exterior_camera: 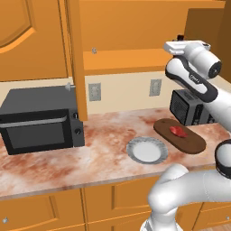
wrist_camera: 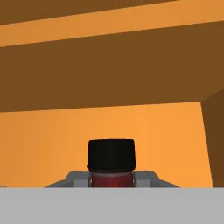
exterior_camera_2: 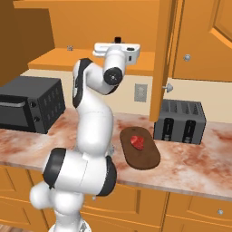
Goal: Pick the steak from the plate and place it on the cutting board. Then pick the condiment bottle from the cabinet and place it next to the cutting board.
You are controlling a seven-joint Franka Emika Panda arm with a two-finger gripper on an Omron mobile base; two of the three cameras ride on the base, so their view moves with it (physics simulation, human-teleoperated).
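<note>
The fingers (wrist_camera: 111, 183) sit clamped on the condiment bottle (wrist_camera: 111, 159), its neck between them.

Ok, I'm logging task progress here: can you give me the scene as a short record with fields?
steak: lying on the cutting board
plate: bare, on the counter beside the board
condiment bottle: in the cabinet, black cap up, between the fingers
gripper: shut on the bottle, reached into the cabinet
stage: first placement done, bottle not yet brought out
</note>
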